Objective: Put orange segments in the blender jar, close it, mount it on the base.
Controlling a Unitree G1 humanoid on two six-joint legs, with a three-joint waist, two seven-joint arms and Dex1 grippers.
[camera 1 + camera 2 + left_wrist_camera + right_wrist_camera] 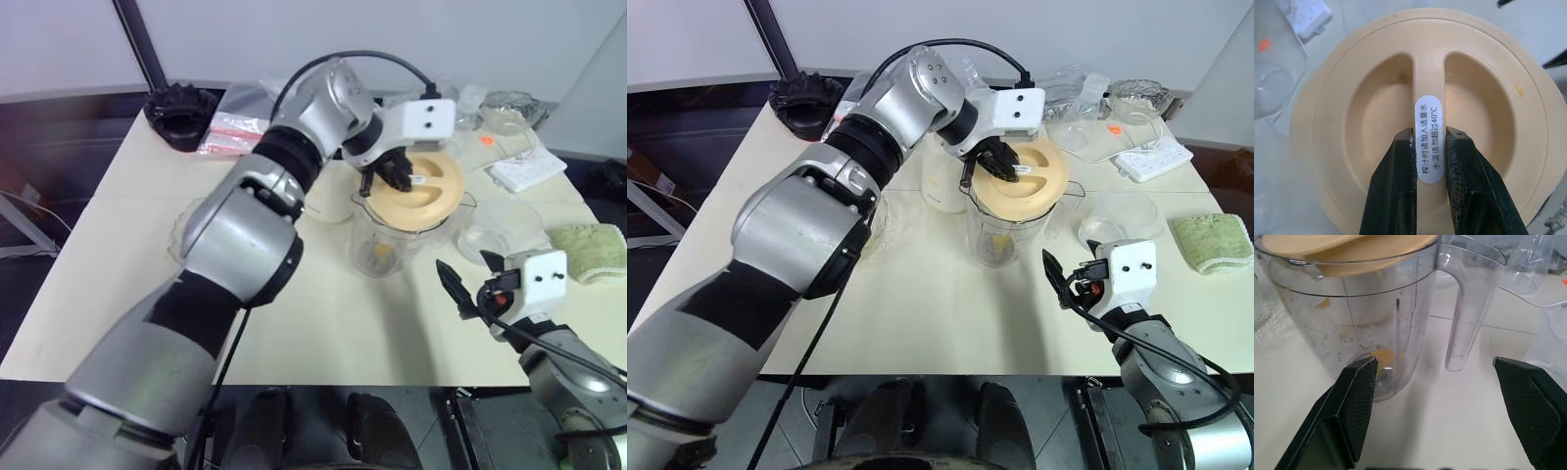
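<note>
Pale-orange lid [1425, 98] with white label [1429, 139], clear blender jar [1376, 323], black mesh-patterned fingers [1359, 401], cream table [323, 323].

Even, soft overhead light is washing my table [323, 323] pale, and I am casting only faint shadows under my arms. No glare is bleaching the lid [1420, 112] at its rim. My right fingers [1354, 406] are looking slightly soft up close.
</note>
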